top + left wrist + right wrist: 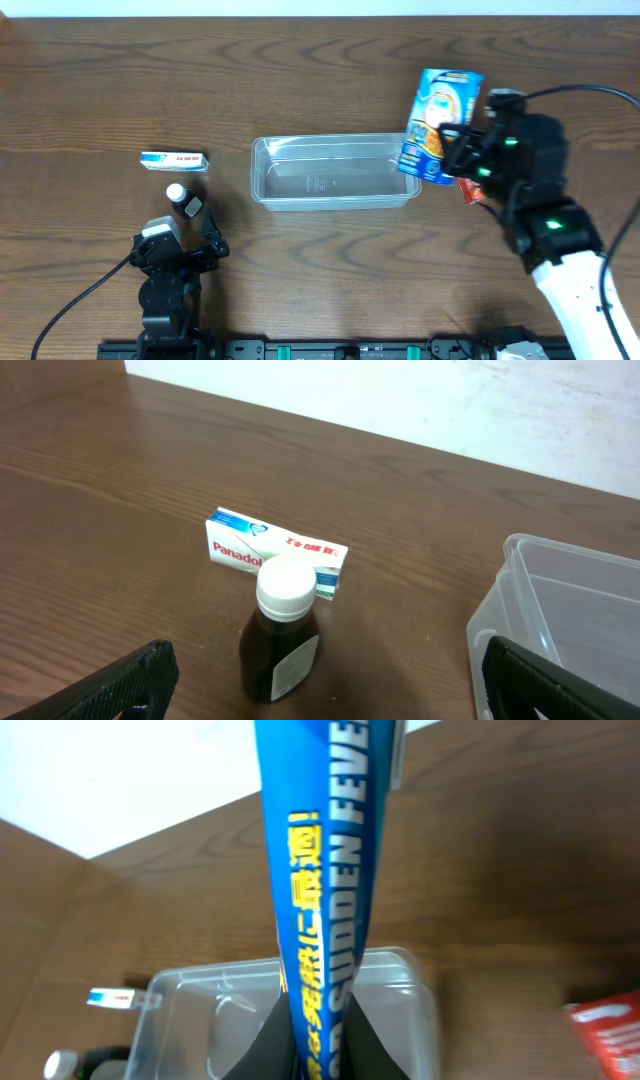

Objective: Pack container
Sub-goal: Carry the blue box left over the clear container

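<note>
The clear plastic container [320, 182] lies in the middle of the table with nothing in it. My right gripper [455, 150] is shut on a blue printed packet [438, 125], which it holds upright in the air over the container's right end. In the right wrist view the packet [320, 870] rises edge-on from between the pinched jaws of the gripper [322, 1055], with the container [200, 1020] below. My left gripper [190, 232] rests open near the front left, just short of a small dark bottle [185, 203] with a white cap. The bottle [280, 635] stands ahead of the wide-open gripper [325, 682].
A white and blue Panadol box [174, 160] lies left of the container, just beyond the bottle; the left wrist view shows this box [275, 550] too. A red packet [472, 190] lies under my right arm, right of the container. Cables trail off both arms.
</note>
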`<move>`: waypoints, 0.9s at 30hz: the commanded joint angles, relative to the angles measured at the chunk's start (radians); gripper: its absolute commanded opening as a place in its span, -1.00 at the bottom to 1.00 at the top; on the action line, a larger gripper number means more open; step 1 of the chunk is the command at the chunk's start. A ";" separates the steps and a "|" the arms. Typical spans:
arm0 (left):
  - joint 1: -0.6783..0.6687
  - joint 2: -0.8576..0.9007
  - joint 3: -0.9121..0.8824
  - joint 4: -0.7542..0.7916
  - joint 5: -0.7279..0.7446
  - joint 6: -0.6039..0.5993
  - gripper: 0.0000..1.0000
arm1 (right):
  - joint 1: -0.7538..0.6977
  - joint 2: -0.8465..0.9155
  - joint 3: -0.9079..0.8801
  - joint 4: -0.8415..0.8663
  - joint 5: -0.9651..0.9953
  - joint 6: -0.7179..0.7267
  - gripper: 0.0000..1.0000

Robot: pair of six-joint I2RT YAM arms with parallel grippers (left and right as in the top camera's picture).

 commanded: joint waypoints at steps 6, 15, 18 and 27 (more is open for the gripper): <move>0.006 -0.006 -0.015 -0.030 -0.001 -0.002 0.96 | 0.283 0.161 0.016 0.113 0.452 0.245 -0.91; 0.006 -0.006 -0.015 -0.030 -0.001 -0.002 0.96 | 0.447 0.330 0.016 0.164 0.703 0.502 -0.97; 0.006 -0.006 -0.015 -0.029 -0.001 -0.002 0.96 | 0.477 0.368 0.016 0.164 0.755 0.563 -0.98; 0.006 -0.006 -0.015 -0.030 -0.001 -0.002 0.96 | 0.516 0.389 0.021 0.163 0.834 0.592 -0.98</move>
